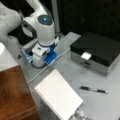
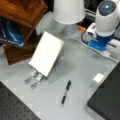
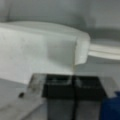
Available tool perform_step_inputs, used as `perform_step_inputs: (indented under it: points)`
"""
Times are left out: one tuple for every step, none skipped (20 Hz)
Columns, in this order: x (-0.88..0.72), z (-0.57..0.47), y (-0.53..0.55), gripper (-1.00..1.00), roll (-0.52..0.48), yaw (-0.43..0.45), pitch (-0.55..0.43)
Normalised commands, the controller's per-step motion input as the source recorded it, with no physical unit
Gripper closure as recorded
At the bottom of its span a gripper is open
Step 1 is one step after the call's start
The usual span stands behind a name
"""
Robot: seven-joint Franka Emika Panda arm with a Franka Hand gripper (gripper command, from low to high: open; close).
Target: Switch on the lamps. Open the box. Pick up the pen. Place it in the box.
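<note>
Grey worktop (image 1: 75,75): we see the pincer (image 3: 73,85) pressed together beside the lamp (image 3: 42,55); box (image 1: 96,51) closed at right, pen (image 1: 94,89) lower right. We advise one short, square switch press.

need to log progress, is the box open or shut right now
Shut: in both front views the box has its black lid flat on the silver sides, and the pen lies outside on the table.

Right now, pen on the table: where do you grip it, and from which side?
Grip the pen at its silvery-grey middle section, coming straight down from above, fingers across its length. It lies flat on the grey table with bare surface on both long sides, apart from the box and the lamp. The gripper is shut, close to the lamp.
</note>
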Motion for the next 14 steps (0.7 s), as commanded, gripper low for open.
perform_step_inputs:
  points:
    - [-0.71,-0.41,-0.13,1.00,-0.070,-0.002,-0.528]
    - [-0.72,-0.40,-0.14,1.00,-0.070,0.000,-0.528]
    - [-0.73,-0.40,-0.15,1.00,-0.075,0.005,-0.529]
    - [-0.73,-0.40,-0.16,1.00,-0.084,0.012,-0.532]
    - [-0.74,-0.41,-0.16,1.00,-0.083,0.017,-0.538]
    - [-0.75,-0.40,-0.16,1.00,-0.083,0.019,-0.539]
    - [-0.76,-0.41,-0.15,1.00,-0.083,0.021,-0.543]
    - [-0.77,-0.42,-0.14,1.00,-0.086,0.024,-0.547]
    - [-0.79,-0.42,-0.14,1.00,-0.094,0.027,-0.546]
    - [-0.80,-0.42,-0.14,1.00,-0.097,0.028,-0.546]
    - [-0.82,-0.41,-0.14,1.00,-0.094,0.024,-0.545]
    - [-0.84,-0.42,-0.15,1.00,-0.094,0.025,-0.545]
    - [-0.85,-0.44,-0.15,1.00,-0.090,0.026,-0.551]
    - [-0.86,-0.44,-0.15,1.00,-0.088,0.027,-0.544]
